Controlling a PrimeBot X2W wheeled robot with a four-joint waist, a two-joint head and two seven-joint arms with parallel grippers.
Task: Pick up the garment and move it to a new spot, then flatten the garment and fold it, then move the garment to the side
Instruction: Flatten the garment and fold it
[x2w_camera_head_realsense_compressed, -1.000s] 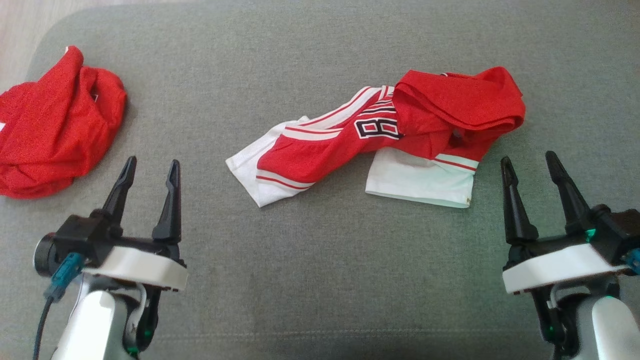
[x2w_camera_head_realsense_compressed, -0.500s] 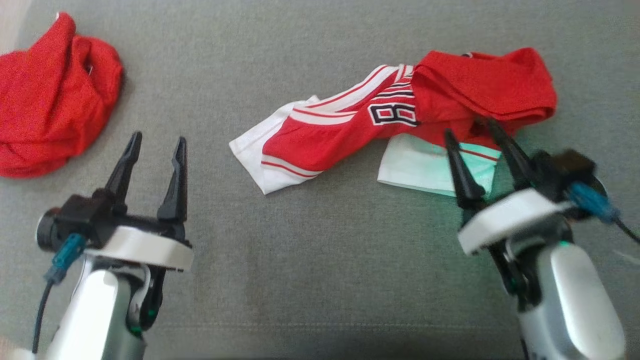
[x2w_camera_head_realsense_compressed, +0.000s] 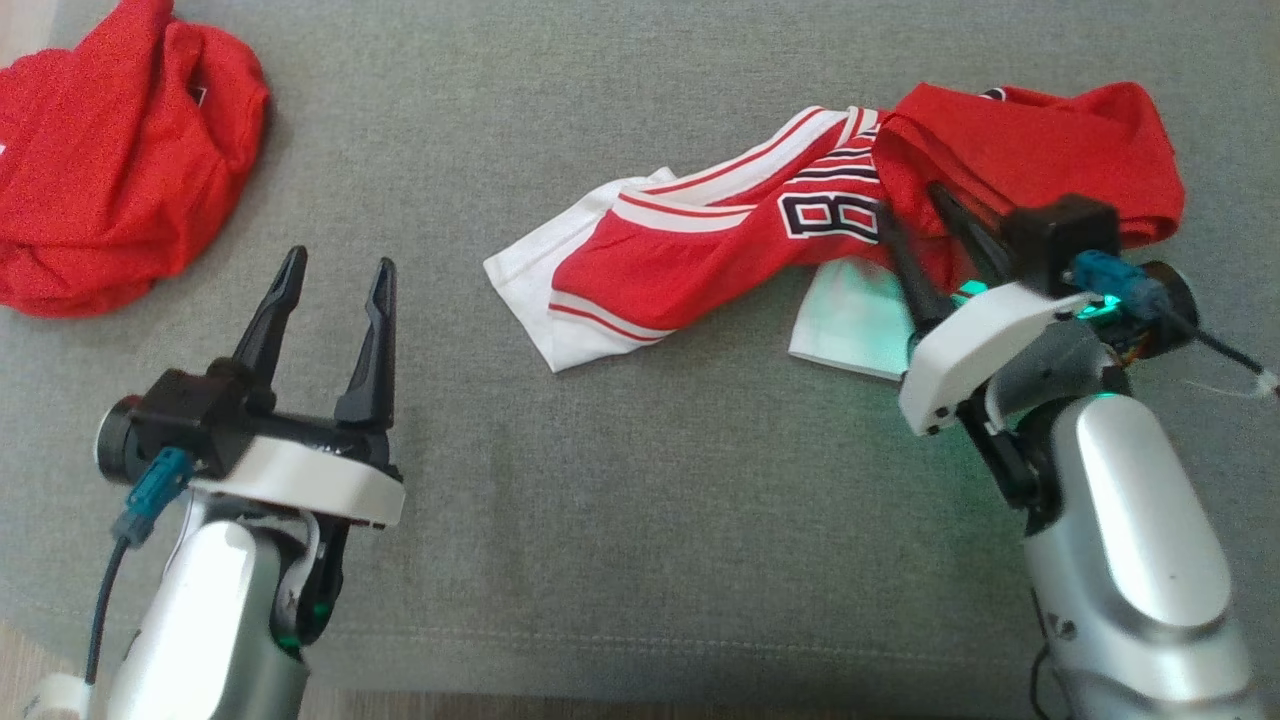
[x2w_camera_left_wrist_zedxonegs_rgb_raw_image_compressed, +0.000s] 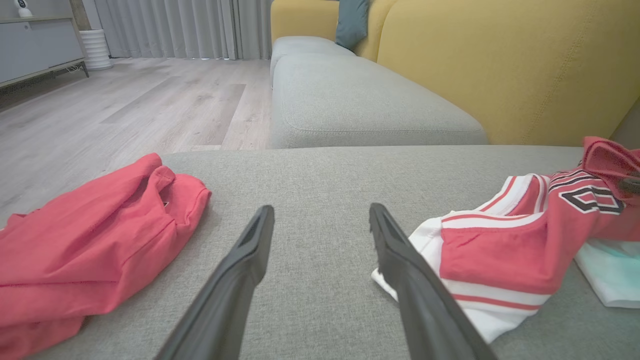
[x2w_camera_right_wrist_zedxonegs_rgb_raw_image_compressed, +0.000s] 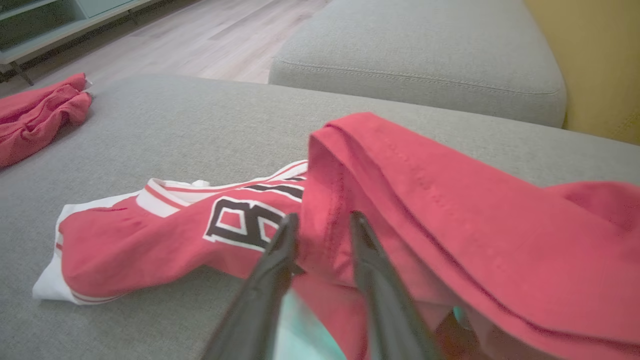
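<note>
The jersey (x2w_camera_head_realsense_compressed: 720, 250) lies crumpled across the grey cushion (x2w_camera_head_realsense_compressed: 640, 450), long axis running centre to right, and the right gripper (x2w_camera_head_realsense_compressed: 910, 200) sits at its bunched red end, jaws half-narrowed astride a fold, pinch impossible to confirm, while the left gripper (x2w_camera_head_realsense_compressed: 341, 258) hangs spread wide, well apart.

The grey cushion (x2w_camera_head_realsense_compressed: 640, 480) lies bare between the two arms and all along its near edge, a wide lane for either tool. The left tool (x2w_camera_head_realsense_compressed: 340, 258), fingers spread, has bare cushion ahead and on both sides. A red heap (x2w_camera_head_realsense_compressed: 110, 170) blocks the far left corner. The jersey (x2w_camera_head_realsense_compressed: 700, 260) sprawls across the right half, and the right tool (x2w_camera_head_realsense_compressed: 910, 200) sits among its folds with red cloth between its fingers. Beyond the jersey a yellow backrest (x2w_camera_left_wrist_zedxonegs_rgb_raw_image_compressed: 500, 65) walls that side.
</note>
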